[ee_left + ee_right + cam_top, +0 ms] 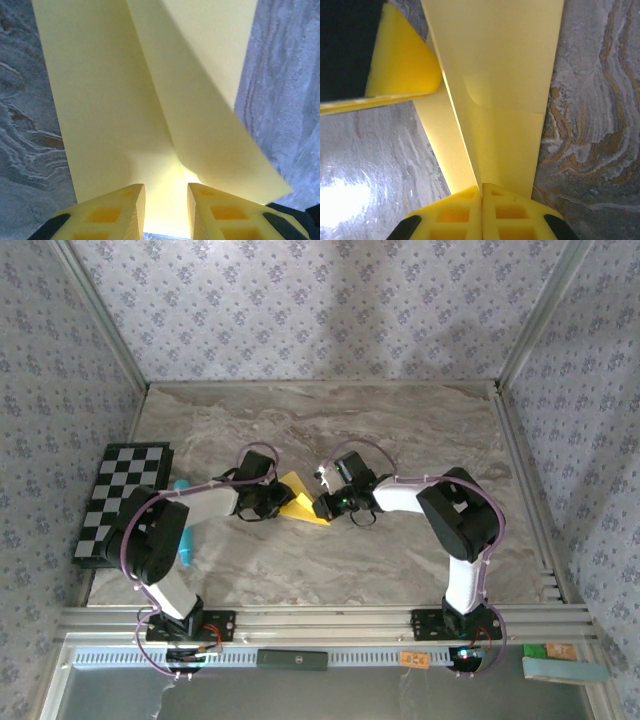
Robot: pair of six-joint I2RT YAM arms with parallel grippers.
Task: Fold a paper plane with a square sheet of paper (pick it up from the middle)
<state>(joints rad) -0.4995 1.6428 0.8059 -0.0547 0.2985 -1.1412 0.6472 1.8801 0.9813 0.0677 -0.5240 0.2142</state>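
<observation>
The square sheet of paper [300,504] is yellow and folded into a smaller creased shape. It lies at mid-table between my two grippers. My left gripper [268,502] is at its left end. In the left wrist view its jaws [166,200] stand apart over the paper [115,100], with a raised flap running away on the right; nothing is pinched between them. My right gripper [326,506] is at the paper's right end. Its fingers [482,192] are pressed together on the upright crease of the paper [505,75]. A finger of the left gripper [402,65] rests on the paper's far end.
A black-and-white checkered board [120,500] lies at the table's left edge, with a long light-blue object [184,540] beside it under the left arm. Patterned walls enclose the marble table [400,430] on three sides.
</observation>
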